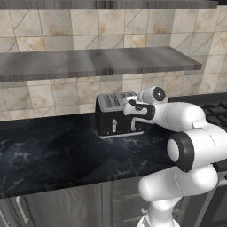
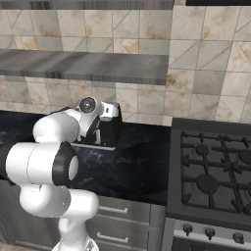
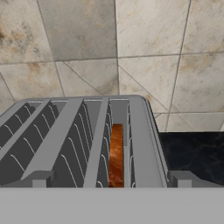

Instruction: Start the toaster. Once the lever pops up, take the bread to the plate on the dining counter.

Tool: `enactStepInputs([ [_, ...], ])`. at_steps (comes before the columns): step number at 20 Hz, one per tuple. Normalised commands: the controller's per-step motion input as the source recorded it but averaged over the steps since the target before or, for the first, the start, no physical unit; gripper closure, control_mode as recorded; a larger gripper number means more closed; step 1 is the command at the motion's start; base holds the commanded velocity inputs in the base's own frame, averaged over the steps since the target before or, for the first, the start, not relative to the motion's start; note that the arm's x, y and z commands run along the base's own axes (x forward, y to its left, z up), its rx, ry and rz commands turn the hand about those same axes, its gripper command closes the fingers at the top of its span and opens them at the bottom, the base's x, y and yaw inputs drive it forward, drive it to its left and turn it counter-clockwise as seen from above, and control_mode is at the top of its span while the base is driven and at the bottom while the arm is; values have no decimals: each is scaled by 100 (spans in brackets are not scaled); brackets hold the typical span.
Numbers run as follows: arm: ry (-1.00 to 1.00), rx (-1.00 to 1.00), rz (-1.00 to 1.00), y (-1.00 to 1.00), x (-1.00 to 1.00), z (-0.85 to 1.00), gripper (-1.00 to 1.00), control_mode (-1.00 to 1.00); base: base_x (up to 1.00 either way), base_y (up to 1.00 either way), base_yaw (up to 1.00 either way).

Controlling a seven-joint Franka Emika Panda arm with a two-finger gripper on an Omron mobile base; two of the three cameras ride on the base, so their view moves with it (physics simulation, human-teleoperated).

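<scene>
The black toaster [image 1: 116, 116] with a grey slotted top stands on the black worktop [image 1: 53, 150] against the tiled wall; it also shows behind my arm [image 2: 112, 130]. In the hand view I look down on its top [image 3: 65, 131], where the bread [image 3: 116, 153] sits deep in the rightmost slot with only its orange-brown crust showing. My gripper [image 3: 111, 180] is open, fingertips [image 3: 40, 178] wide apart over the toaster's near edge, holding nothing. From the base my hand [image 1: 135, 108] hovers at the toaster's upper right corner. A silvery lever [image 1: 114, 128] shows on its front. The plate and the dining counter are out of view.
A long grey shelf [image 1: 97, 62] hangs on the wall above the toaster. A gas stove [image 2: 215, 171] adjoins the worktop on the right. Grey drawers [image 2: 122, 211] sit below. Bare worktop stretches left of the toaster.
</scene>
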Motion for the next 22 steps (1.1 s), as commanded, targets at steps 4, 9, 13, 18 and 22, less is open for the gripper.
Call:
enactStepInputs([
  [4, 0, 0, 0, 0, 0, 0, -100, -100, 0, 0, 0],
  [9, 0, 0, 0, 0, 0, 0, -100, -100, 0, 0, 0],
  [13, 0, 0, 0, 0, 0, 0, -100, -100, 0, 0, 0],
  [18, 0, 0, 0, 0, 0, 0, -100, -100, 0, 0, 0],
  [22, 0, 0, 0, 0, 0, 0, -100, -100, 0, 0, 0],
])
